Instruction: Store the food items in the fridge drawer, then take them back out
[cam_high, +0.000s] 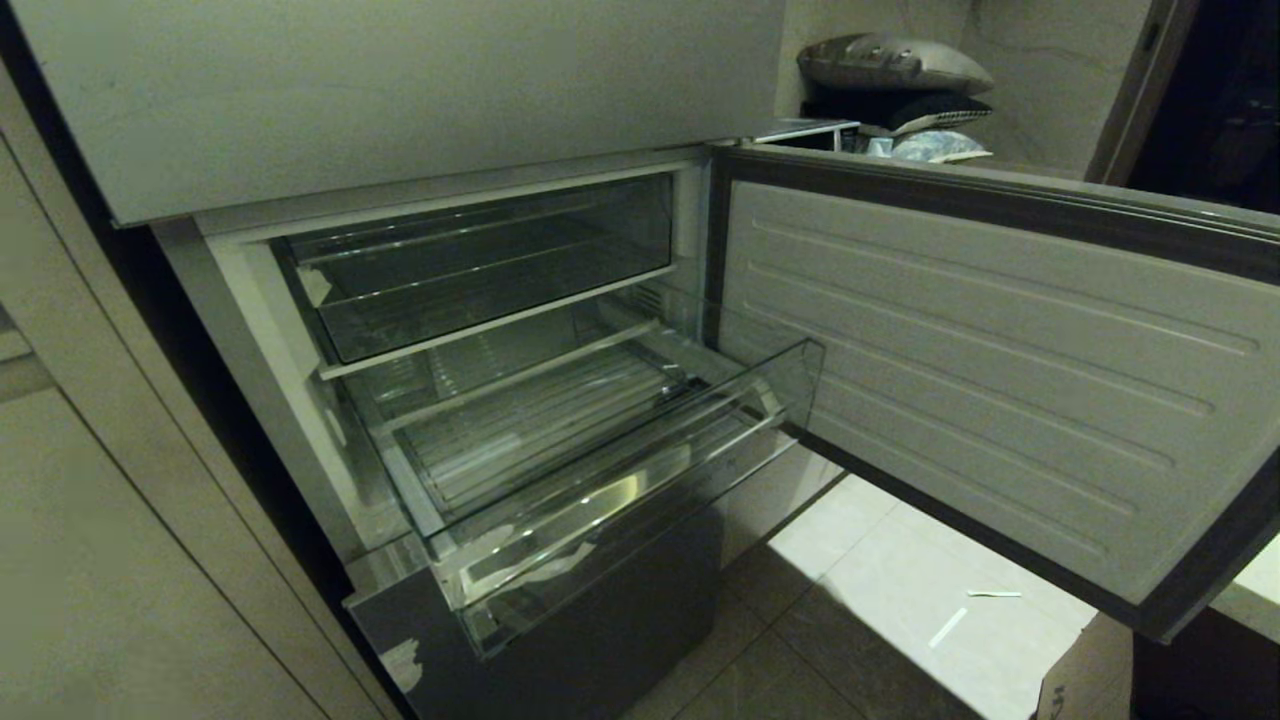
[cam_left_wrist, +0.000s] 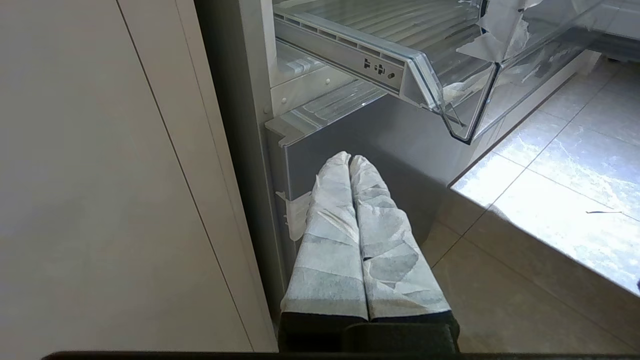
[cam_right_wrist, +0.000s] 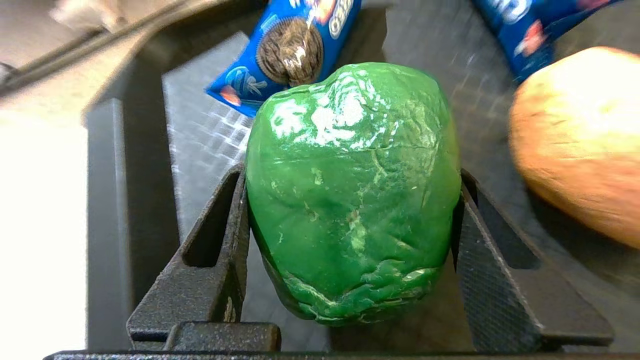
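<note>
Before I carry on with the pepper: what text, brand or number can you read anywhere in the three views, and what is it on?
"OREO", only partly in view, on the blue cookie packet behind the green pepper.
Second blue packet: white lettering cut off at the picture's edge, unreadable.
Fridge drawer, its side rail, fridge door: no text; the rail shows only small slots.
Wrapped left claw: no markings.

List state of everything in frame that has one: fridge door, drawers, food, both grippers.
Grey fridge door: swung open.
Clear plastic fridge drawer: pulled out, no food in it.
Shallower clear bin above: pushed in.
Glossy green bell pepper: between the right gripper's fingers, both pads against its sides, still in the dark tray.
Tan-orange oval lump: lying loose in the tray.
Right gripper: shut on the pepper.
Left gripper: shut, empty, parked low by the fridge.
</note>
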